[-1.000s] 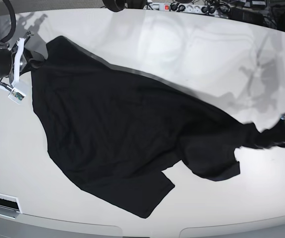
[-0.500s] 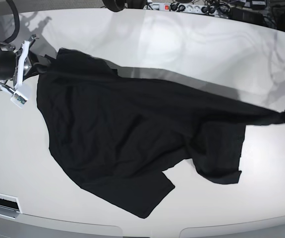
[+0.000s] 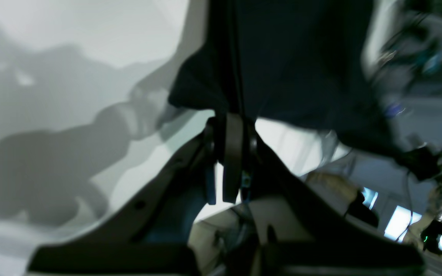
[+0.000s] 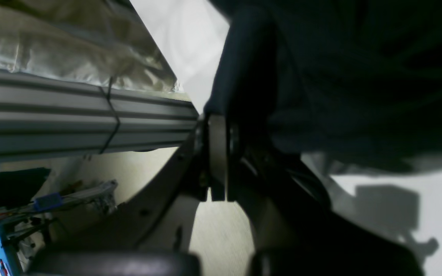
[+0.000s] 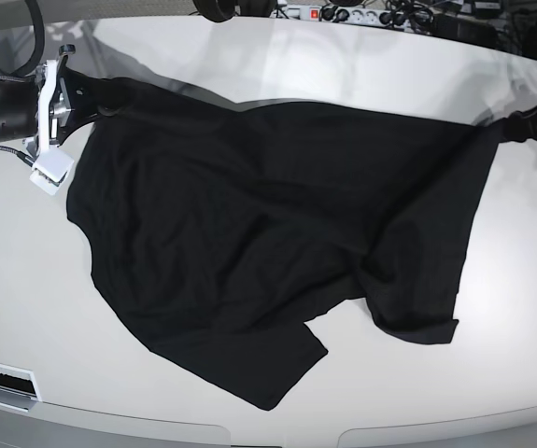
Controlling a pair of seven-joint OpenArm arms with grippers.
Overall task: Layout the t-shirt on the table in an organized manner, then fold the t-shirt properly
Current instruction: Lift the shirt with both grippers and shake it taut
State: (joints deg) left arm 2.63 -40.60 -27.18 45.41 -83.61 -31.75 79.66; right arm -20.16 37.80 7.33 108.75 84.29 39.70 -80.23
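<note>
So I've got the t-shirt (image 5: 268, 243) pinched at both ends: my left pincer (image 5: 532, 126) and right pincer (image 5: 100, 98) are each clamped shut on a corner of fabric. Its long axis runs straight between them, stretched taut along that line (the rest sags onto the counter (image 5: 361, 65) below). My left arm is nearer the counter; I'd guess both lower together.

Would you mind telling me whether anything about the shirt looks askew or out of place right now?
Yes. The t-shirt is stretched between the left gripper and right gripper, but it lies crooked on the table; its lower right part is bunched and folded over itself.
</note>
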